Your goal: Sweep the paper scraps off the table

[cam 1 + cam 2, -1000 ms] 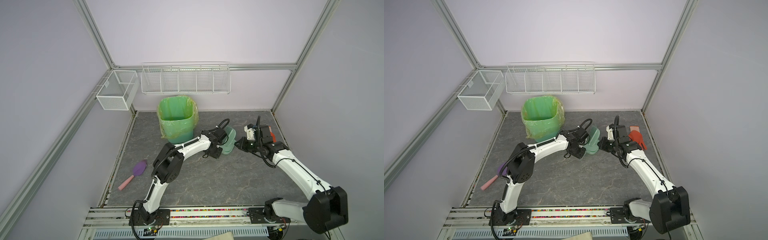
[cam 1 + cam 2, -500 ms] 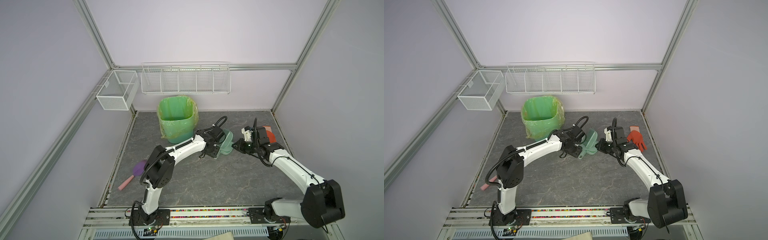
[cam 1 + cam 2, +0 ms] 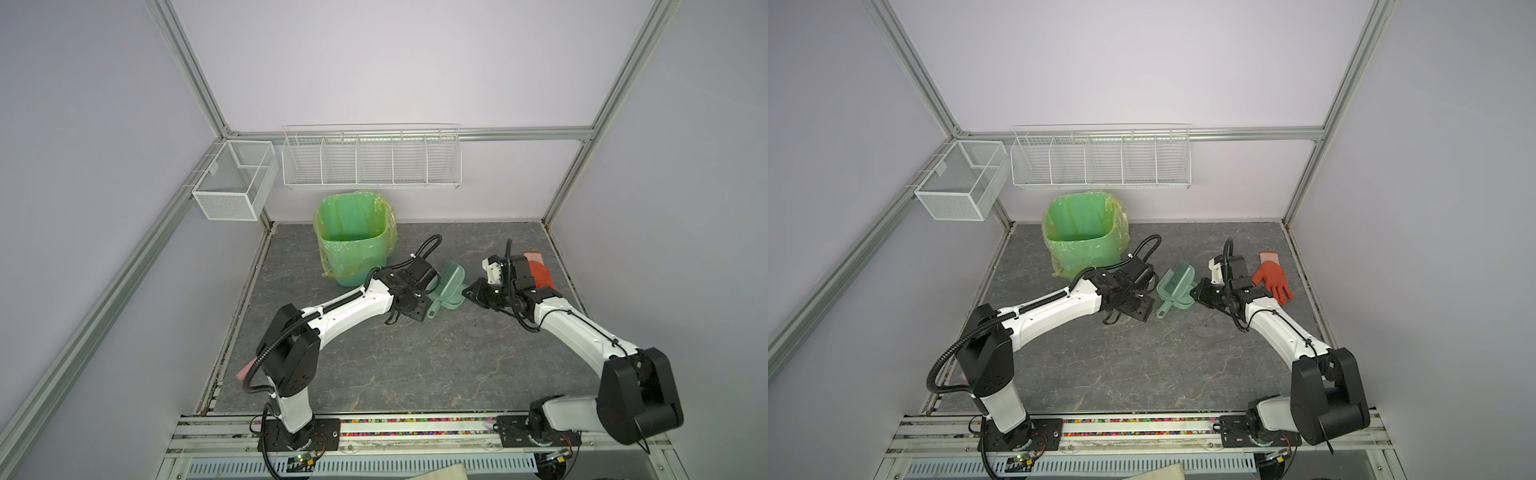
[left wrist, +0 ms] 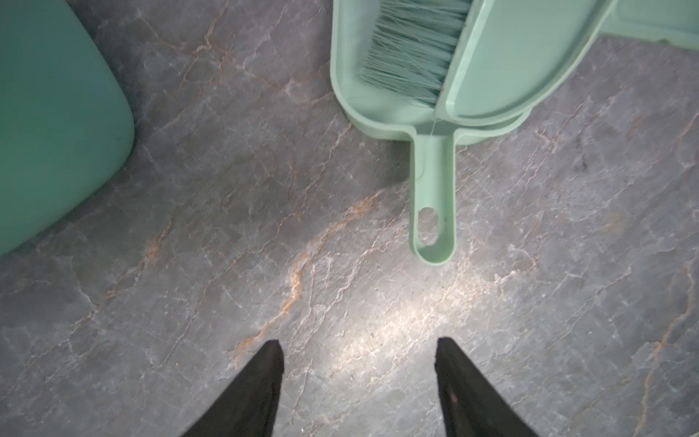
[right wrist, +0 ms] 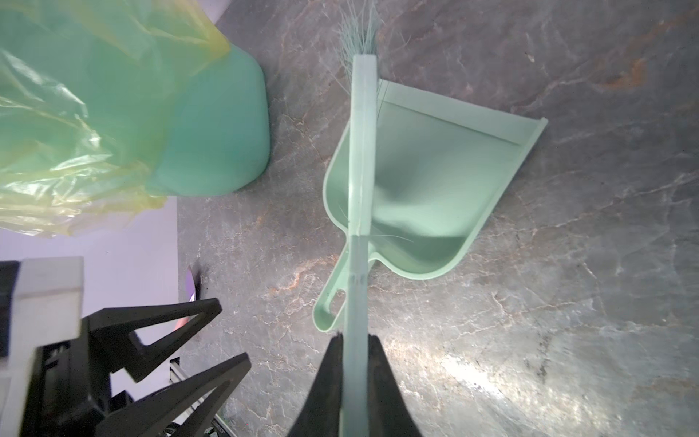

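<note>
Slippage worries us: right gripper (image 5: 355, 336) pinches the brush (image 5: 363, 151) thinly (it may twist), and left gripper (image 4: 359, 348), jaws spread empty, could nudge the dustpan (image 4: 433, 189).

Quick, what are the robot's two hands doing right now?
Left gripper: open, holding nothing.
Right gripper: closed on the brush.

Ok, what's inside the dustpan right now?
Only the brush, lying across the dustpan with its handle clamped in the right gripper. The bare pan floor shows no paper scraps. Whatever lies under the brush is covered.
</note>
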